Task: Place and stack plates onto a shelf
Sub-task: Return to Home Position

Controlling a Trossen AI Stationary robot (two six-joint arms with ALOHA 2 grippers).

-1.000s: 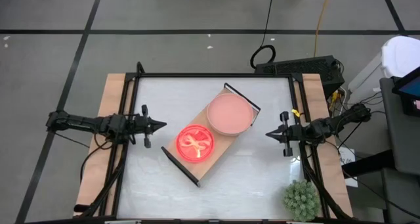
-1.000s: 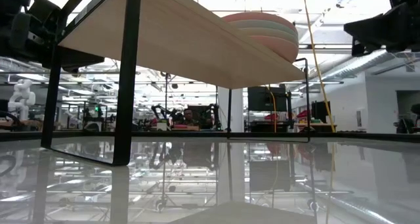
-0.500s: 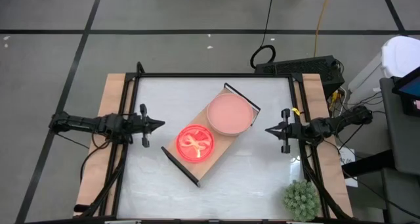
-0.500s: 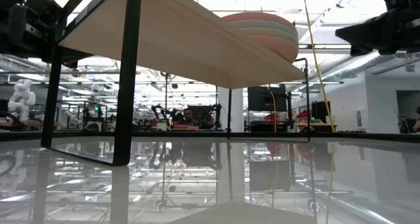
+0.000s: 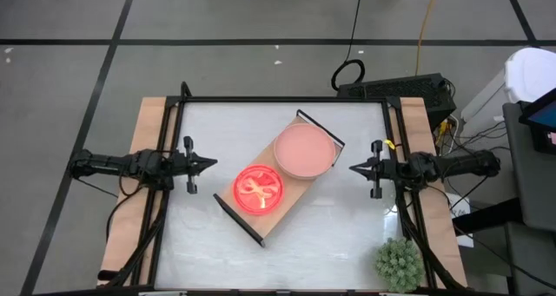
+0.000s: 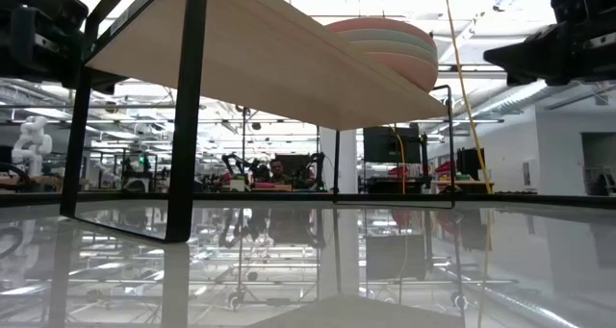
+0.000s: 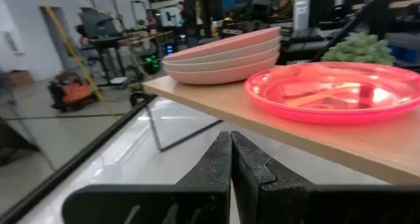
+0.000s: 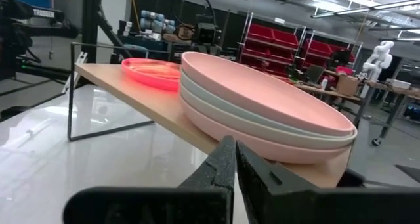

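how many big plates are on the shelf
4 can be told apart, all in one stack at one end of the shelf, beside the neon plate: pink on top, two pale ones under it, pink lowest. Another may be hidden in the stack.

I am finding nothing legible in any view; no lettering, number, brand or sign is resolving for me on the shelf (image 5: 280, 221) or the plates (image 5: 303, 150).

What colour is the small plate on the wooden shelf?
The small translucent round plate is neon pink-red, clearest in the left wrist view.
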